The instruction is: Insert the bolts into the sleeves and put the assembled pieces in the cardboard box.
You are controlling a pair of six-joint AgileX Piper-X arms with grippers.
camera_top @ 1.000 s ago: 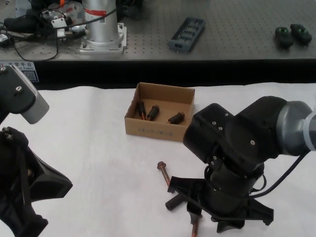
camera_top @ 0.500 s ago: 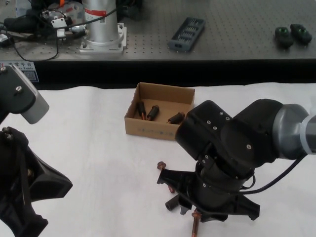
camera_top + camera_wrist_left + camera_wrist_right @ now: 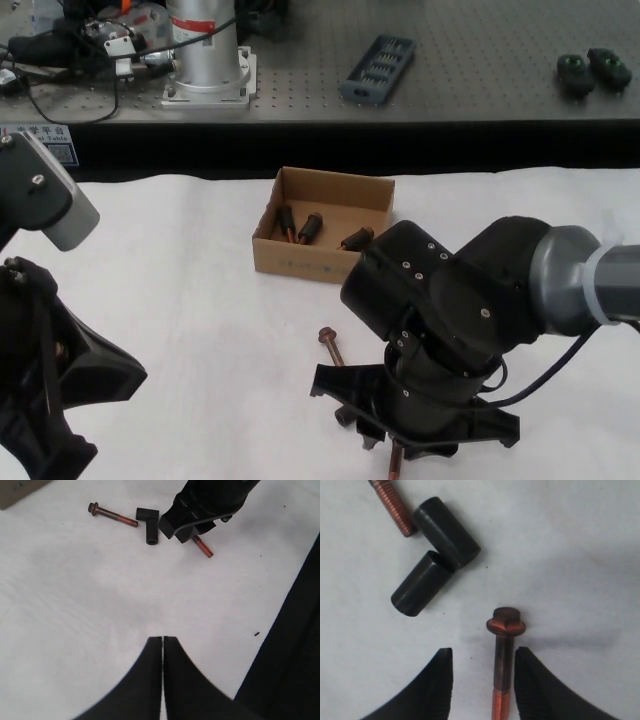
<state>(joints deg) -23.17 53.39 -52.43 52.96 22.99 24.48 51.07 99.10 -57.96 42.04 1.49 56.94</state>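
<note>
A copper bolt (image 3: 504,645) lies on the white cloth between the fingers of my open right gripper (image 3: 482,654), its hex head just past the fingertips. Beyond it two black sleeves (image 3: 446,531) (image 3: 419,584) lie touching each other, next to a second bolt's threaded end (image 3: 392,504). That second bolt (image 3: 331,347) lies bare beside my right gripper (image 3: 388,432), which hangs low over the parts. The cardboard box (image 3: 300,262) holds three assembled pieces (image 3: 311,227). My left gripper (image 3: 163,642) is shut with nothing in it, well apart from the bolt (image 3: 112,515) and sleeves (image 3: 149,524).
The left arm (image 3: 50,380) stands at the bench's near left. White cloth (image 3: 190,290) covers the bench between it and the box. Behind the cloth is a perforated metal table with a silver post (image 3: 205,50), a blue rack (image 3: 378,66) and cables.
My right arm has swung left and come lower over the loose parts, covering the sleeves in the high view. The left arm has not moved.
</note>
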